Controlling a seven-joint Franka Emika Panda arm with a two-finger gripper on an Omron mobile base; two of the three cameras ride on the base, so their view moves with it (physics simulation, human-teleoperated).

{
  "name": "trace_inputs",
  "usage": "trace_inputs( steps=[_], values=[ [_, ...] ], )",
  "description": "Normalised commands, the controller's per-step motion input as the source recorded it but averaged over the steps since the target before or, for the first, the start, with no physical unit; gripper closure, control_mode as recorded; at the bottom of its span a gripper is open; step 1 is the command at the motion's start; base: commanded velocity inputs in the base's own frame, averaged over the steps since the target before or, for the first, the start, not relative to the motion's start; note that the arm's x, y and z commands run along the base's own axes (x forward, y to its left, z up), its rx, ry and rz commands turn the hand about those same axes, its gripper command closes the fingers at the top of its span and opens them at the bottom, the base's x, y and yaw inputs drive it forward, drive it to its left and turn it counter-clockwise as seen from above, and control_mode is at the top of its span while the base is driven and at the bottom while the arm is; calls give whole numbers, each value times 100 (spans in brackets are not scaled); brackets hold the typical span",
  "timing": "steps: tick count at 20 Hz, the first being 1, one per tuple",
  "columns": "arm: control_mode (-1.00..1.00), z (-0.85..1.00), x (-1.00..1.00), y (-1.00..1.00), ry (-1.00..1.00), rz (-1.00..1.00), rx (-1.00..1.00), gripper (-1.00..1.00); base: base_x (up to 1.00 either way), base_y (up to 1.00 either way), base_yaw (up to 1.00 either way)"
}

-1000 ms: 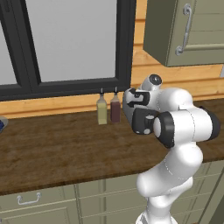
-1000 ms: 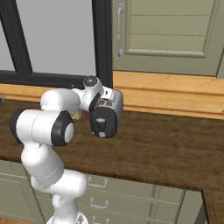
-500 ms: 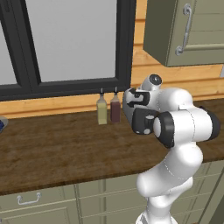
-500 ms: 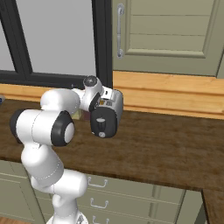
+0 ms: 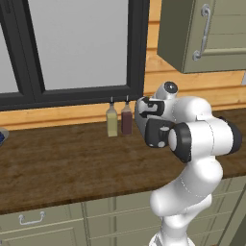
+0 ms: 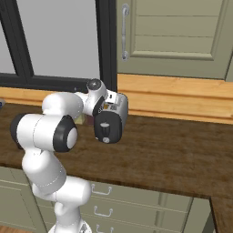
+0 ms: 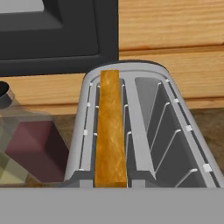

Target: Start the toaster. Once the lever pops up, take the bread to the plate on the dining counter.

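The toaster (image 6: 116, 108) stands on the dark wood counter by the back wall, its black end panel with the grey knob (image 6: 105, 128) facing me. From above, the toaster (image 7: 151, 131) shows two slots. The bread (image 7: 110, 131), golden brown along its top edge, stands in the left slot; the right slot is empty. My hand sits close over the toaster's near end, beside the toaster (image 5: 141, 117) in the left base view. My gripper is shut; its fingertips show on either side of the bread, gripping it. The plate and dining counter are out of view.
Two bottles (image 5: 112, 121) (image 5: 126, 118) stand just left of the toaster against the window sill; one dark bottle (image 7: 30, 148) is close beside it. A wall cabinet (image 5: 206, 33) hangs above right. Drawers (image 6: 102, 189) run under the counter.
The gripper has shut over the last second. The arm, the toaster and the bottles stay where they were.
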Motion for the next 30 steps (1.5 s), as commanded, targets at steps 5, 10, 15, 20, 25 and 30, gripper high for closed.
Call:
trace_inputs(
  steps=[5,10,15,20,25,30],
  values=[
    [-100,0,0,0,0,0,0,100,0,0,0],
    [-100,0,0,0,0,0,0,100,0,0,0],
    [-100,6,-4,0,-2,0,0,100,0,0,0],
    [-100,47,-39,0,-2,0,0,100,0,0,0],
    [-100,85,-31,4,1,-4,-1,100,0,0,0],
    [-100,84,-37,7,6,-8,-4,100,0,0,0]
  ],
)
